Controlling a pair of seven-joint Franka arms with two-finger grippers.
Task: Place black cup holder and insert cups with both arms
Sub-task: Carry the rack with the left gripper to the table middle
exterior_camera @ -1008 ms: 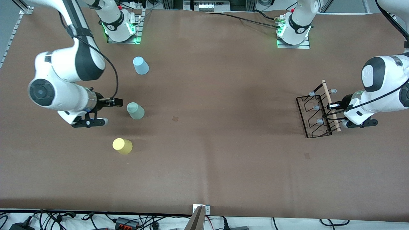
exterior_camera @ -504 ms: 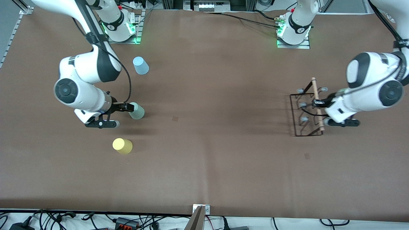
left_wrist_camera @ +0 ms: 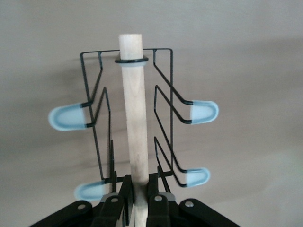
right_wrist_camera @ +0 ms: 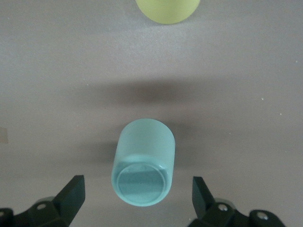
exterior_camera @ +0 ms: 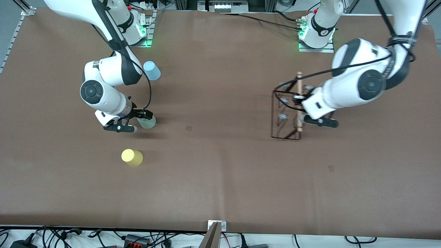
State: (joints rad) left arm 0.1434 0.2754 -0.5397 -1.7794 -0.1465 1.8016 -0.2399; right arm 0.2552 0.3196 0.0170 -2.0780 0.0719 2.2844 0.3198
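Note:
The black cup holder [exterior_camera: 279, 113] hangs in my left gripper [exterior_camera: 298, 100], a little over the table toward the left arm's end. In the left wrist view the gripper [left_wrist_camera: 138, 196] is shut on the pale wooden rod [left_wrist_camera: 134, 109], with grey-blue prong tips [left_wrist_camera: 68, 117] on both sides. My right gripper [exterior_camera: 144, 117] is open above the mint green cup [exterior_camera: 150, 122], which stands on the table. In the right wrist view the cup [right_wrist_camera: 142, 168] sits beyond the spread fingers [right_wrist_camera: 73, 194], untouched. The yellow cup [exterior_camera: 132, 157] stands nearer the camera, the light blue cup [exterior_camera: 151, 70] farther.
The brown table mat [exterior_camera: 220, 172] spreads wide between the two arms. The yellow cup's edge [right_wrist_camera: 168, 9] shows in the right wrist view. Small dark marks [exterior_camera: 188, 127] lie on the mat. The arm bases [exterior_camera: 131, 31] stand along the farthest edge.
My left arm has lifted the cup holder and carried it toward the middle of the table. My right gripper has moved up to the mint green cup and is now just above it.

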